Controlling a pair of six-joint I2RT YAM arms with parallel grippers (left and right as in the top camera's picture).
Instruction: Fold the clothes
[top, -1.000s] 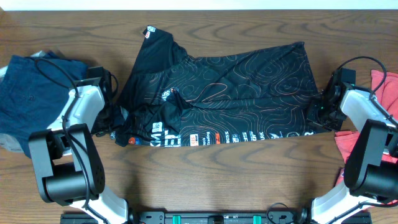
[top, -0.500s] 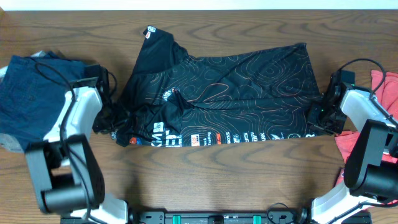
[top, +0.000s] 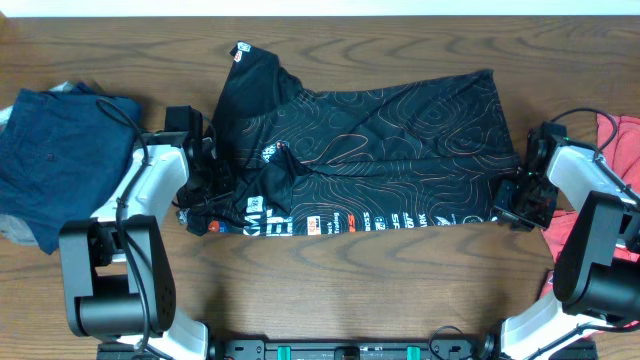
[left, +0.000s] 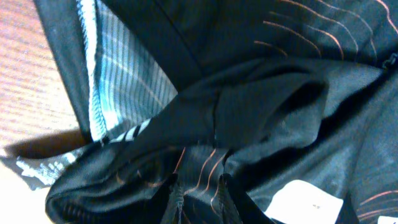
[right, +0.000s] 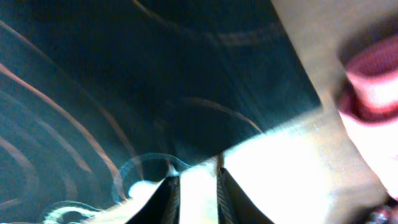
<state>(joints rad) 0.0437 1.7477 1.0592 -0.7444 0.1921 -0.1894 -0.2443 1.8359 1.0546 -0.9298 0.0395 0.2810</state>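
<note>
The black shirt (top: 380, 150) with thin orange contour lines lies spread across the table, its white-lettered hem toward me. Its left side is bunched. My left gripper (top: 205, 187) sits on that bunched part. In the left wrist view the fingers (left: 199, 200) are slightly apart over the shirt (left: 261, 106). My right gripper (top: 512, 205) is at the shirt's lower right corner. In the right wrist view its fingers (right: 196, 186) are nearly together, with their tips at the shirt's (right: 124, 74) hem edge.
A plain navy garment (top: 50, 150) lies at the left edge. A red garment (top: 620, 150) lies at the right edge and also shows in the right wrist view (right: 373, 81). Bare wooden table (top: 350, 280) runs along the front.
My left gripper has moved right, onto the shirt's bunched left side. My right gripper has moved down the shirt's right edge to its lower corner.
</note>
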